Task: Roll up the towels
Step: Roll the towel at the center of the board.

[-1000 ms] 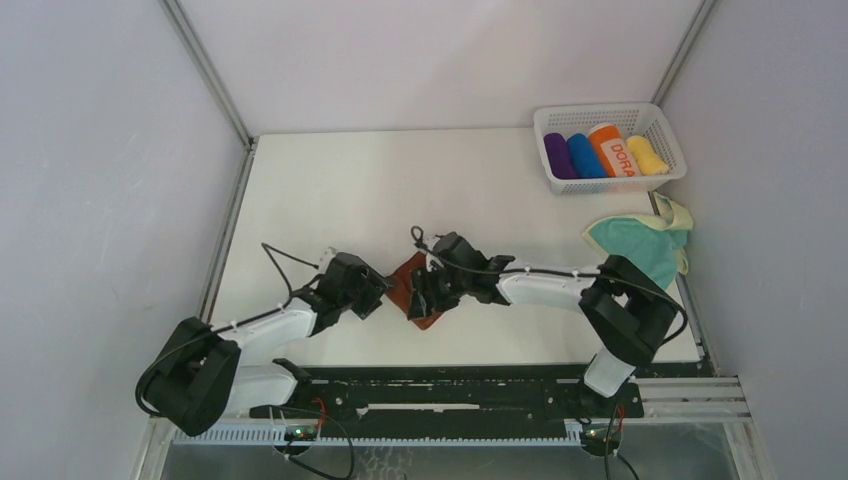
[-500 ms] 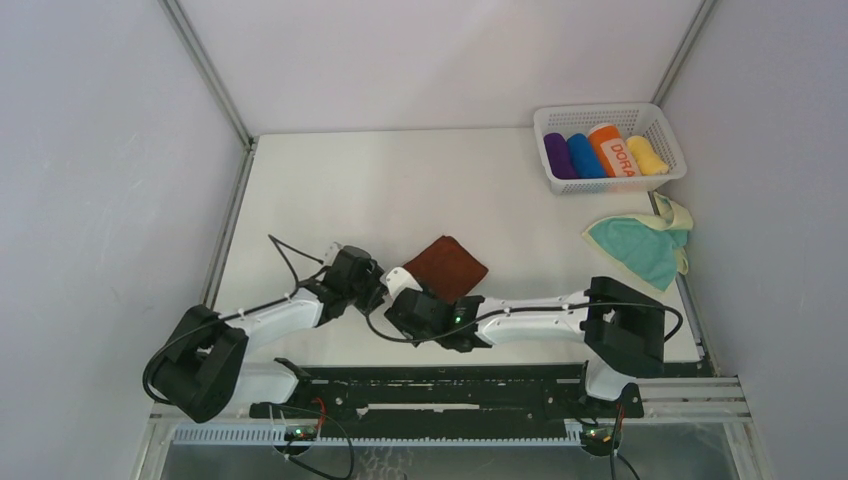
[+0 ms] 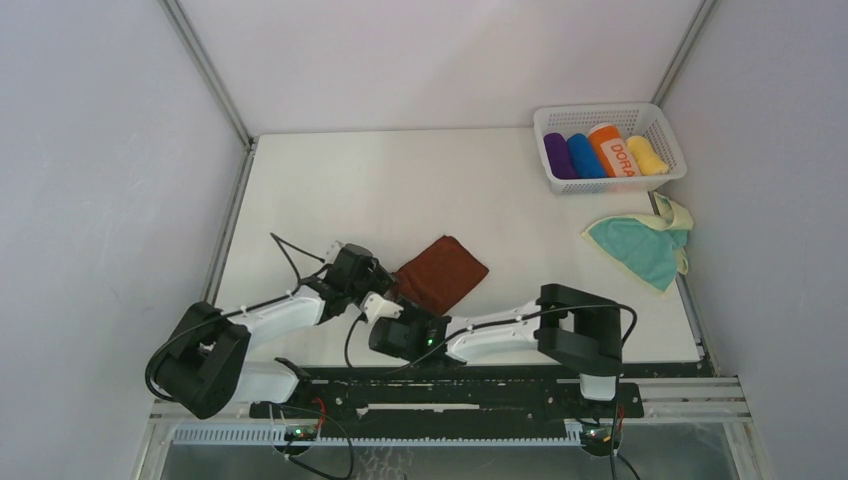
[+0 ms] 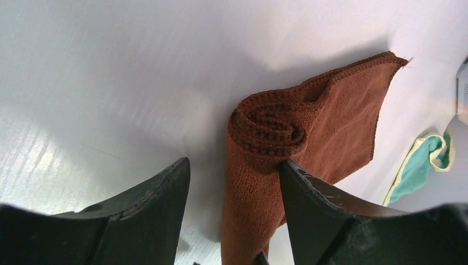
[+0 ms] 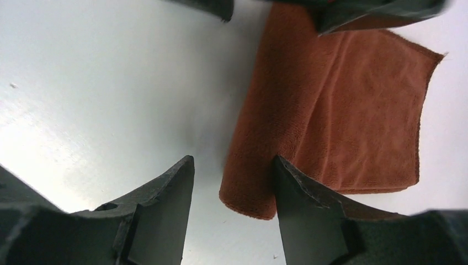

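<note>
The rust-brown towel (image 3: 442, 270) lies flat on the white table, with its near-left edge turned into a short roll (image 4: 269, 127). My left gripper (image 3: 388, 283) is open at one end of that roll; the roll lies between its fingers (image 4: 234, 165) and touches the right finger (image 4: 325, 210). My right gripper (image 3: 412, 318) is open at the roll's other end (image 5: 232, 163), and the towel (image 5: 342, 105) touches its right finger (image 5: 314, 215). The teal towel (image 3: 645, 247) with a pale cream side lies crumpled at the right edge and also shows in the left wrist view (image 4: 422, 165).
A white basket (image 3: 610, 112) at the back right holds purple, blue, orange "DORA" and yellow rolls. The right arm lies low across the near edge. Grey walls close in the table on three sides.
Both grippers were bunched on the brown towel a second ago. The towel now lies spread out with one edge rolled, and the right arm has drawn back toward the near left.
</note>
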`<state>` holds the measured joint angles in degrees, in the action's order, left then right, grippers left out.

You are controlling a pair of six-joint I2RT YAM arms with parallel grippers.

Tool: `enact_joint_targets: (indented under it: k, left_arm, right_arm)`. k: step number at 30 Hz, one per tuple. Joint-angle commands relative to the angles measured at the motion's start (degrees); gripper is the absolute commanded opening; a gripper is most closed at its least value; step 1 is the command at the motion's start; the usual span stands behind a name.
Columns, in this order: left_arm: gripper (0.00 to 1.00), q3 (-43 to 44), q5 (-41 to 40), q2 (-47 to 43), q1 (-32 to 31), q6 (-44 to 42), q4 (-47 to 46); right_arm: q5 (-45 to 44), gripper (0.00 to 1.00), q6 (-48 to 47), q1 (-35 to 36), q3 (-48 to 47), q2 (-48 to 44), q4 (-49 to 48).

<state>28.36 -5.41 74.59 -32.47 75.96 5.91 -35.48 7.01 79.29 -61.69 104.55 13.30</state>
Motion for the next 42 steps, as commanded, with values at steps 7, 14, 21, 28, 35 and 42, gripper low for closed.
enact_joint_targets:
  k: [7, 14, 21, 28, 35, 42]
  left_arm:
    - [0.67, -1.34, -0.78, 3.07, -0.57, -1.24, 8.71]
    - [0.71, -0.26, -1.23, 2.63, -0.50, -1.26, 9.92]
    - [0.87, -1.51, -2.30, -5.29, -0.49, -0.13, 9.25]
    - [0.93, -5.94, -5.12, -21.70, -0.49, -3.50, 8.33]
    - [0.94, -12.71, -0.13, -30.20, -0.59, -4.02, -1.06]
    - [0.90, -11.26, 3.95, -23.63, -2.06, -3.57, -5.31]
  right_arm:
    - [-7.29, 0.44, 0.75, -1.31, -2.82, 4.12, 4.60]
    - [6.48, 0.18, 1.56, -6.08, 0.86, -1.09, 3.83]
    - [42.65, 0.04, 4.56, -17.84, 6.36, -8.02, -2.84]
    - [71.76, 0.00, 14.05, -28.80, 11.62, -6.97, -14.74]
    - [89.02, 0.00, 29.57, -37.49, 19.06, -1.01, -35.57]
    - [91.94, 0.03, 41.37, -41.61, 24.72, 6.16, -50.81]
